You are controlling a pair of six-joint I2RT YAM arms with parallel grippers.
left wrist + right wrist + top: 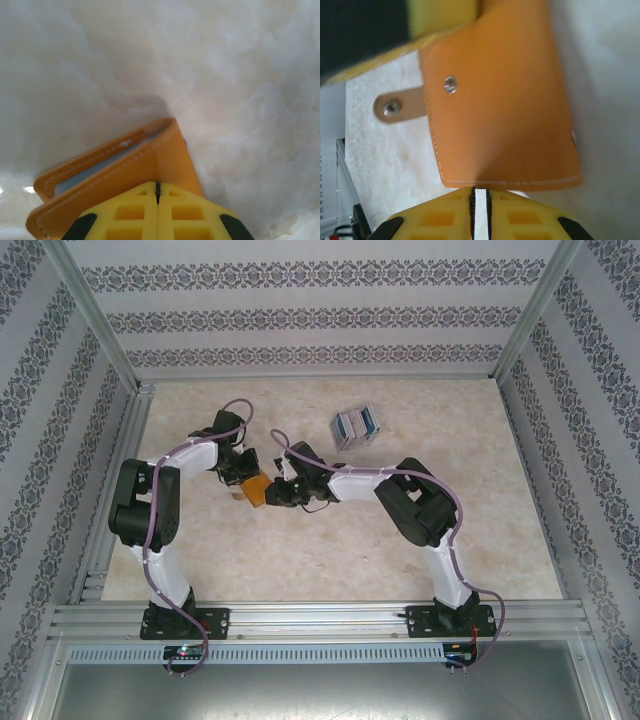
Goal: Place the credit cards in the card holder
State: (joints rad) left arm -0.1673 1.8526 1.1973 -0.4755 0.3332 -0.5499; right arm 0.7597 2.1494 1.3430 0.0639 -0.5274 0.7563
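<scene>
The two arms meet over the middle of the pale marbled table [450,540], with the orange card holder [505,100] between their fingertips. The left gripper [158,184] is clenched, its fingers pressed flat together with the holder's near cover right at their tips, while the right gripper [479,190] shows only a thin slit between its fingers, and the holder's stitched edge is directly ahead of them; I cannot tell whether either pinches the leather. The credit cards [355,427] lie stacked well beyond the right gripper, and the strap tab [395,106] and snap button [450,84] sit ahead and left of its fingertips.
</scene>
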